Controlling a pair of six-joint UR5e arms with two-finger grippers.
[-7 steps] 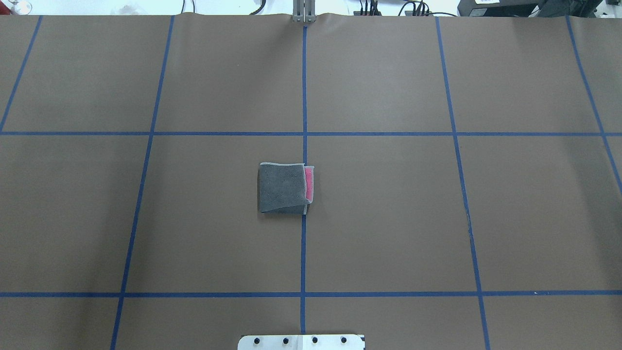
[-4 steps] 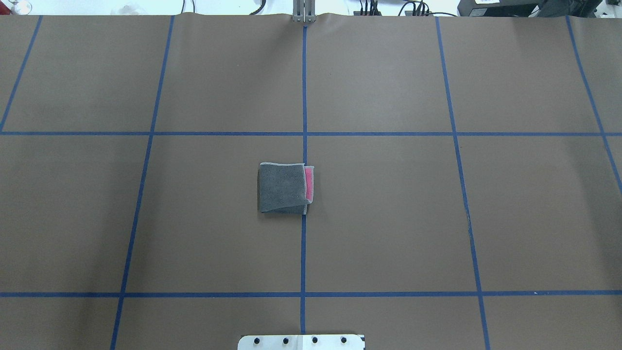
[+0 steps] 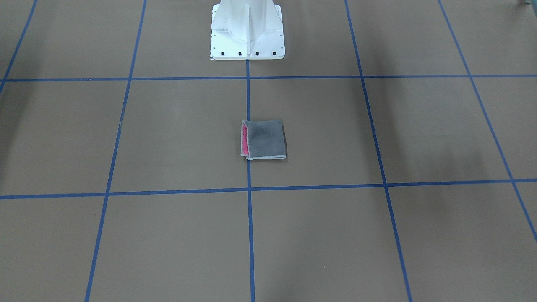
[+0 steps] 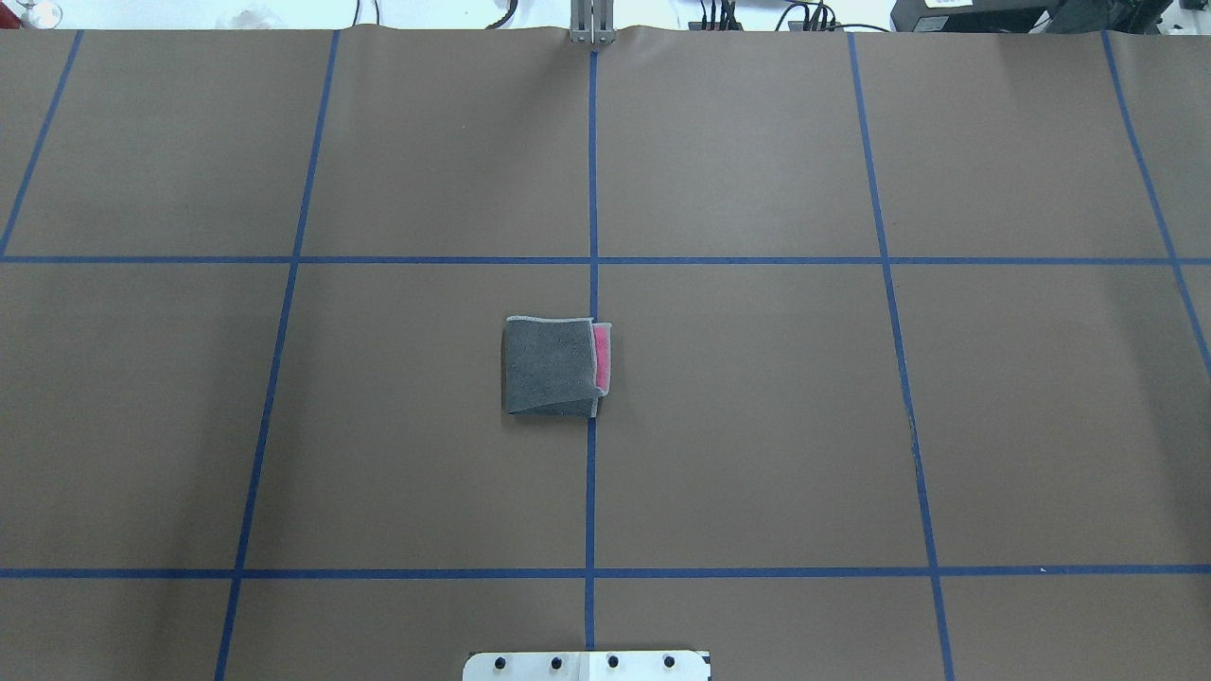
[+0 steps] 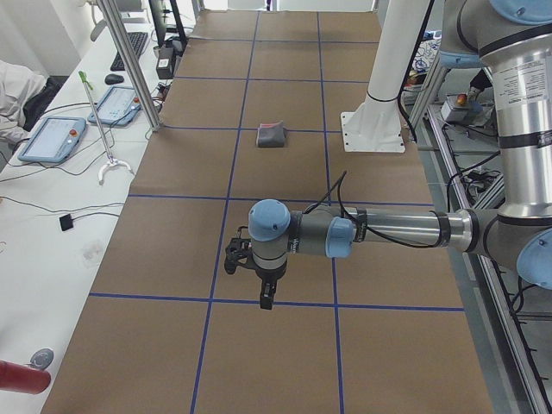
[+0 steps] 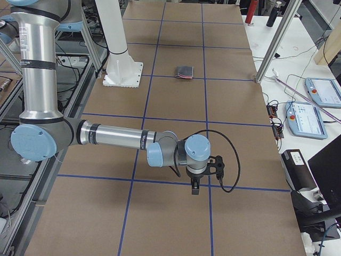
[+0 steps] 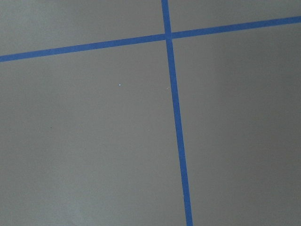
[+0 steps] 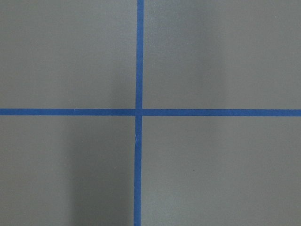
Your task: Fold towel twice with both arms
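Mid-table, pink-edged towel (image 4: 553, 367), left end effector (image 5: 266, 299), right end effector (image 6: 195, 189) far off, opening untellable

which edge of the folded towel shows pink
The robot's-right edge of the towel: a pink strip peeks out there; the others show only grey.

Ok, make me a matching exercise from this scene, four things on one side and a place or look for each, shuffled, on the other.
Things:
1. towel
2. pedestal base
3. left gripper
4. right gripper

Place or look:
A. hangs above the table toward the robot's right end
B. white, with a row of dark bolts
C. folded, grey on top, pink strip at one edge
D. hangs above the table toward the robot's left end

Pairs: 1-C, 2-B, 3-D, 4-A
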